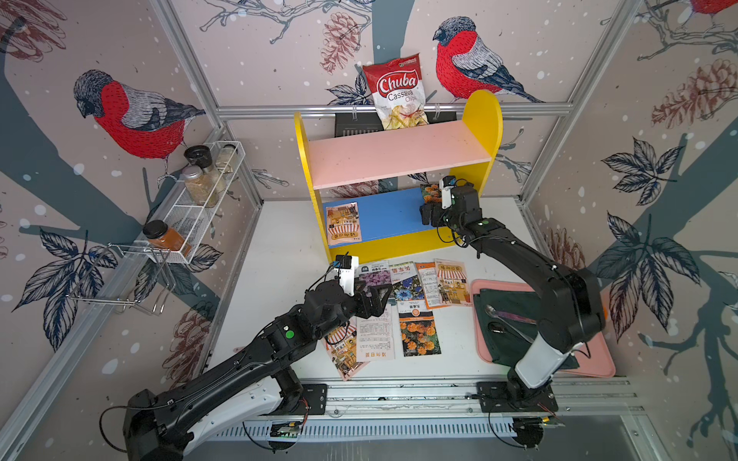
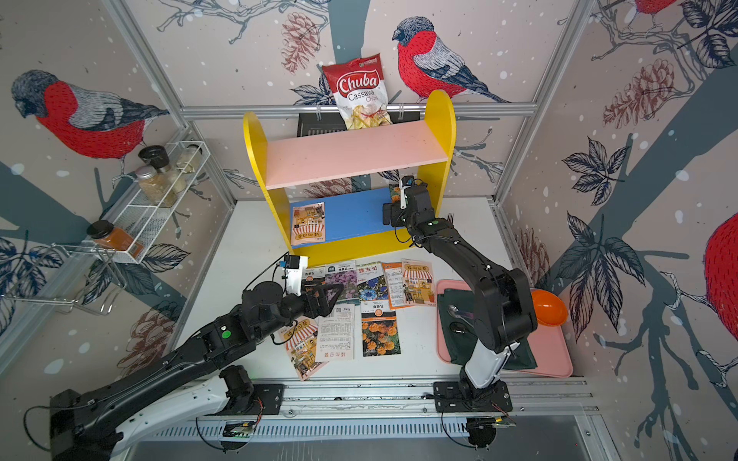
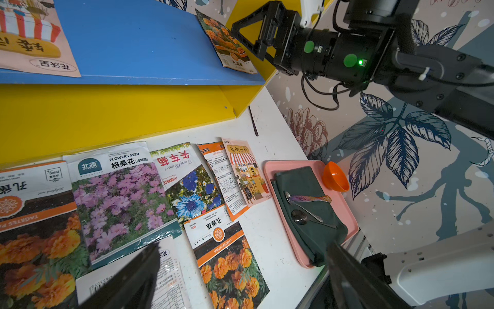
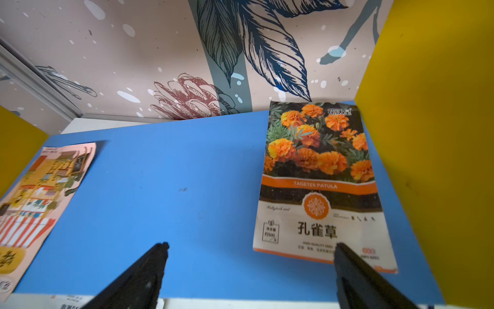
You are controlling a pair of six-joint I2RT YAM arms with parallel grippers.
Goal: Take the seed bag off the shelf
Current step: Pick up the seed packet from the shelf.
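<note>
Seed bag (image 4: 318, 174) with orange flowers lies on shelf (image 1: 399, 153); right hand (image 1: 428, 213) near, wide open, empty; left hand (image 1: 375, 299) wide open, empty.

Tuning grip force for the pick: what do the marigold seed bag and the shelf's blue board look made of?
Marigold seed bag: probably thin printed film or coated paper. It is a flat pouch with crisp full-colour print, and one edge lifts slightly with a shadow beneath.
Blue board: likely rigid painted wood or fibreboard. It is matte and even in colour, with small scuffs and a square front edge.
</note>
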